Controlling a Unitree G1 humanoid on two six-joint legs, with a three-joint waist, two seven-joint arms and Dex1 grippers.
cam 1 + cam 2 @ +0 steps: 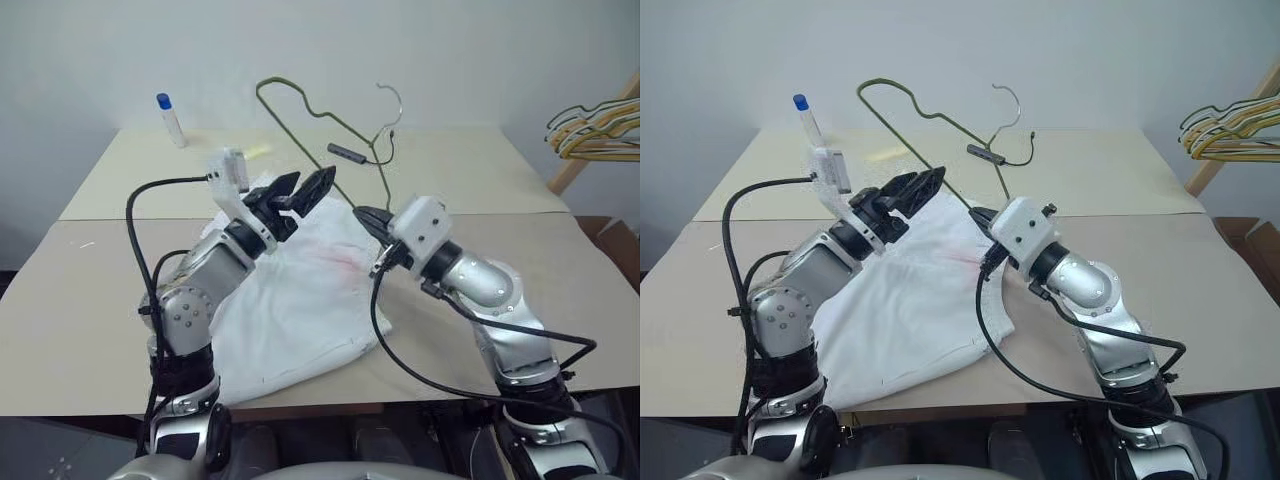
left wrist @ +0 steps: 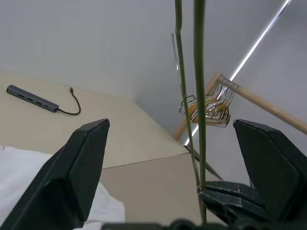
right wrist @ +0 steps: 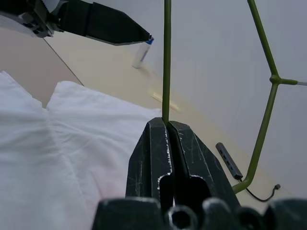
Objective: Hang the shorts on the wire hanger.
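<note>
The white shorts (image 1: 300, 300) lie spread flat on the table (image 1: 470, 170) in front of me. My right gripper (image 1: 362, 214) is shut on the wire hanger (image 3: 166, 57) at a lower corner and holds it upright above the shorts, with the hook (image 1: 397, 100) up at the far side. My left gripper (image 1: 312, 181) is open just left of the right one. In the left wrist view the hanger's thin wires (image 2: 199, 96) run between its wide-spread fingers (image 2: 79, 167) without touching them.
At the table's far left stands a white bottle with a blue cap (image 1: 171, 119). A grey USB hub with a cable (image 1: 348, 152) lies behind the hanger. A bunch of yellow and black hangers on a wooden bar (image 1: 600, 130) hangs off the right edge.
</note>
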